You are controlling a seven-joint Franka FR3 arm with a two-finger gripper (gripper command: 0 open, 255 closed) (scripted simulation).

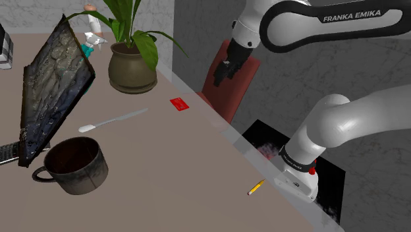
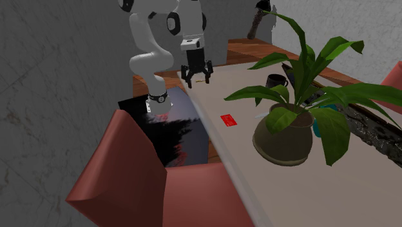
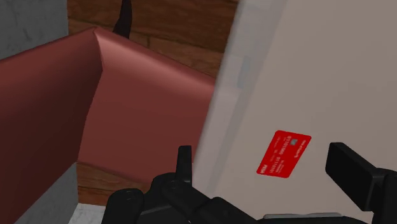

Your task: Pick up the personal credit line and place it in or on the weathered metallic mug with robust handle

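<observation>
Pincer (image 3: pixel 264 156) apart, empty, above red card (image 3: pixel 284 153) near bench (image 3: pixel 331 76) edge; card's long axis skewed to finger line.

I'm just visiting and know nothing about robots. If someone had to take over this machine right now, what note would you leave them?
Gripper: open and empty, hanging above the table's edge close to the card.
Red card: flat on the table near its edge. In the wrist view it shows between the spread fingers, not clasped.
Mug: dark, worn, upright, at the shoulder view's lower left, well away from the card.
Done: nothing yet; the card is not gripped.
Left: lower onto the card, grip it, lift, carry it to the mug and release it there.
</observation>
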